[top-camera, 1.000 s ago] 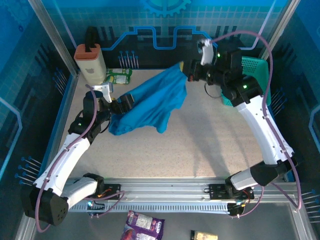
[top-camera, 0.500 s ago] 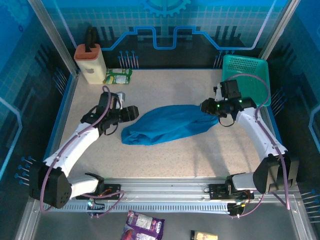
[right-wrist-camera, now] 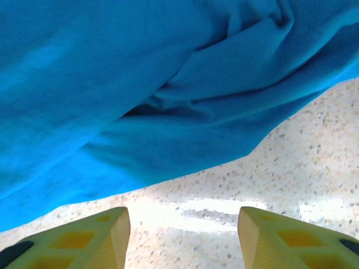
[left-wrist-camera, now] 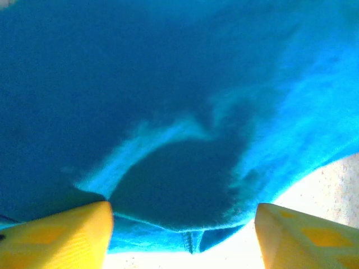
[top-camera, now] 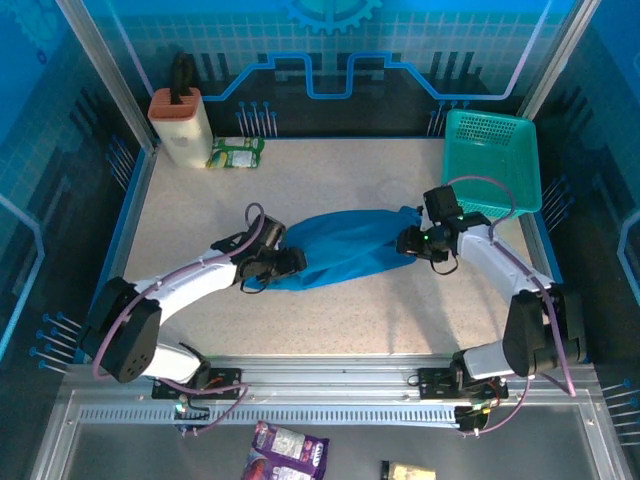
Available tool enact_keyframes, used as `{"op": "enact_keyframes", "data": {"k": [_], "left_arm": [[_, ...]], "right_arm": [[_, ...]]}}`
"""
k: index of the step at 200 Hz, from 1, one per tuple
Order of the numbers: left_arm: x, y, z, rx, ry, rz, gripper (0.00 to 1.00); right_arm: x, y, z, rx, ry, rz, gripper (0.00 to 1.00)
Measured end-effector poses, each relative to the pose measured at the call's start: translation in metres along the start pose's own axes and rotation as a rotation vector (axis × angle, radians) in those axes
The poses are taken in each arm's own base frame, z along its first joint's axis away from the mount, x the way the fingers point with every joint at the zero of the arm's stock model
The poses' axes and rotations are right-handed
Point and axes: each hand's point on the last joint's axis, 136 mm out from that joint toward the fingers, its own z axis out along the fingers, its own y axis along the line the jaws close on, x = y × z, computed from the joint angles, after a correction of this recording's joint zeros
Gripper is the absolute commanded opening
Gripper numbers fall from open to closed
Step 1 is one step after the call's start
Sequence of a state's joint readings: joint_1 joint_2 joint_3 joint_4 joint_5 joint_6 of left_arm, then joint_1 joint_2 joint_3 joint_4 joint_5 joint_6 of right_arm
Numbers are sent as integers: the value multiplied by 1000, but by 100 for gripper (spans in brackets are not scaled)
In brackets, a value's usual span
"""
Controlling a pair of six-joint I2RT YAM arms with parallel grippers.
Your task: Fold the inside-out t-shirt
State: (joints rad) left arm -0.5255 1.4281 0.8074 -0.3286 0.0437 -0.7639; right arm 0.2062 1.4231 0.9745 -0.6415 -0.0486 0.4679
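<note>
While t-shirt (top-camera: 345,250) lies bunched, long axis left-right, left hand (top-camera: 294,264) closing, right hand (top-camera: 407,243) released.

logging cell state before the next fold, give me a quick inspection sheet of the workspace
surface: speckled table, no spills seen
job's things: t-shirt bunched in a long heap mid-table, not folded
clutter: teal basket far right; tan container and green packet far left
grippers: left gripper open at the shirt's hem; right gripper open over bare table beside the shirt
cables: purple cable looped along each arm, none seen snagged
surroundings: blue walls, metal rail at the near edge
</note>
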Motion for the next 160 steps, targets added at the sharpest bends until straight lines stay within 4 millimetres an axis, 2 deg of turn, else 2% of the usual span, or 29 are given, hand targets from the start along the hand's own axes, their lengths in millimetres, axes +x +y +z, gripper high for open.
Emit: {"op": "enact_keyframes", "data": {"k": [26,55,75,103,122,141,160], "left_arm": [[-2,2,10,-15,-9,-20,60],[-12,3,13,-39,-50,-14,60],[-22,0,18,-51,-67,-9,50],[-31,2,23,-56,-84,-7,27],[-35,4,22,-57,-93,-15,15],[-43,5,20,-53,-107,-11,2],[-52,4,15,-43,-125,-12,0]], "right_arm": [[-6,-11,16,69,17,-28,59],[-29,-18,29,118,4,-50,60],[-48,-16,36,112,-17,-65,61],[-68,-9,47,101,-29,-89,56],[-75,-8,57,103,-23,-100,46],[-76,-9,65,109,-8,-101,28],[-74,-11,69,115,1,-107,6]]}}
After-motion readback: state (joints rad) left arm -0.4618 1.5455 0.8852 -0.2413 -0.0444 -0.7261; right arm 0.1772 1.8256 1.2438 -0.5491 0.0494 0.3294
